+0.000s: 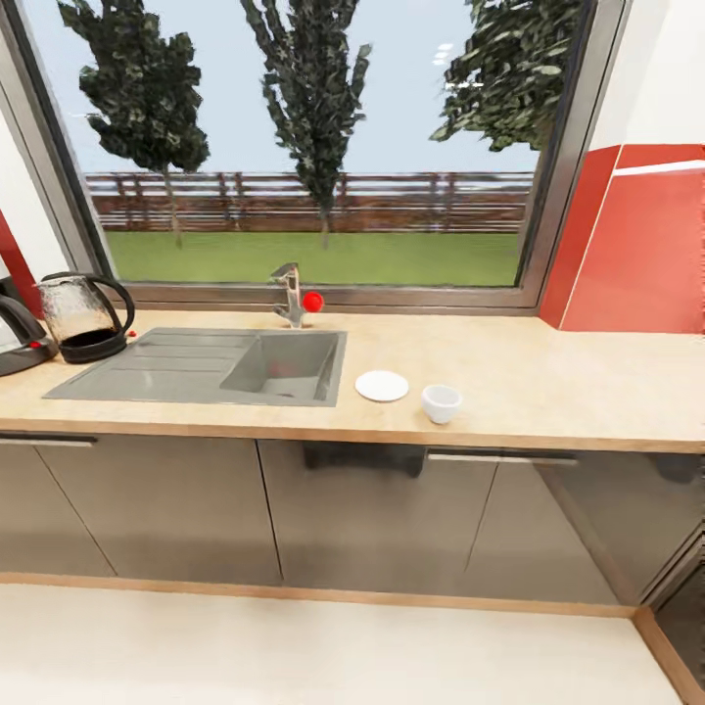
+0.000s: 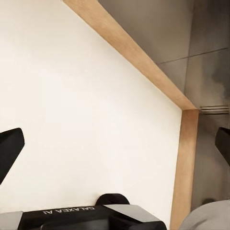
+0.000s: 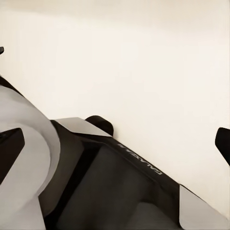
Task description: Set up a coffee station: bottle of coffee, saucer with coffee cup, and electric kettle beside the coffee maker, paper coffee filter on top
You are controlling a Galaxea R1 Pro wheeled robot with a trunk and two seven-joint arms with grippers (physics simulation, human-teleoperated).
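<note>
Ahead, the cup [image 1: 442,402] sits just right of the saucer [image 1: 382,386] on the table [image 1: 548,392], both well right of the kettle [image 1: 83,316] and coffee maker [image 1: 18,338] at far left. Both tools, the left [image 2: 115,148] and the right [image 3: 115,143], hang wide open over the floor [image 2: 86,110], holding nothing; judging by side, the right arm is nearer the cup.

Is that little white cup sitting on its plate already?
No. The small white rounded cup stands upright on the wood-grain countertop, beside the round white saucer.
</note>
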